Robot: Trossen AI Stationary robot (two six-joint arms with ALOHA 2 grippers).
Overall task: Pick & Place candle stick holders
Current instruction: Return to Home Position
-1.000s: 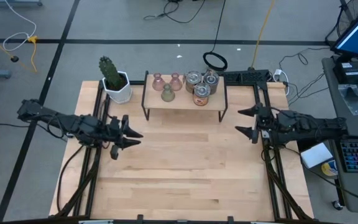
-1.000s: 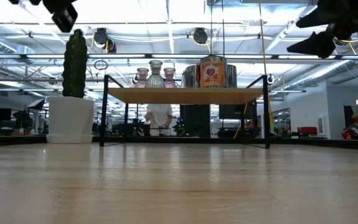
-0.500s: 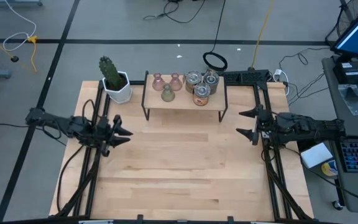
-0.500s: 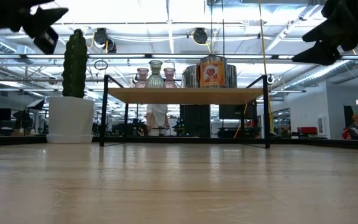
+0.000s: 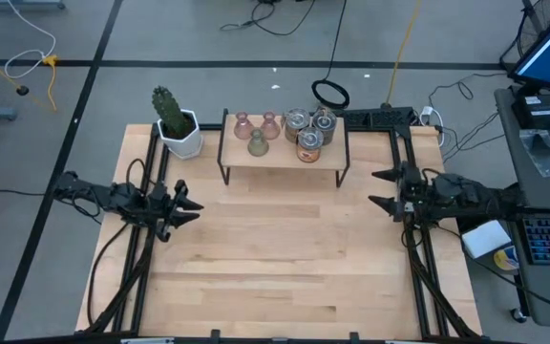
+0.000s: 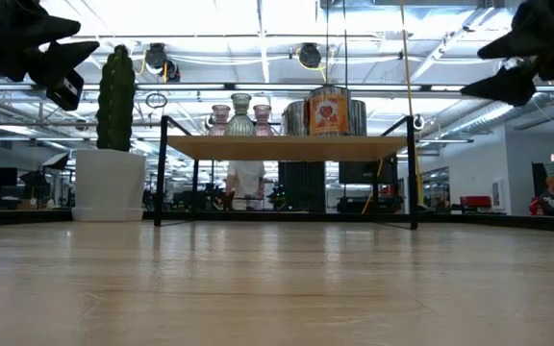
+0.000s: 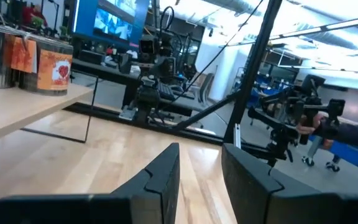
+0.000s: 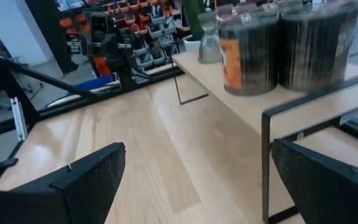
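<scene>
Bright, even light from overhead falls on the table [image 5: 275,258] in the high view, leaving only a soft, faint shadow beneath the shelf [image 5: 283,158]. In the low view the ceiling lights [image 6: 258,19] burn out to white glare, so the left gripper [image 6: 80,75] and right gripper [image 6: 471,73] show as black silhouettes and the tabletop carries a pale sheen. A blue monitor [image 7: 110,18] glows in the left wrist view. The right wrist view's dark fingers [image 8: 92,174] give up little surface detail.

Overhead looks down, low level — both share shelf [image 5: 280,159].
</scene>
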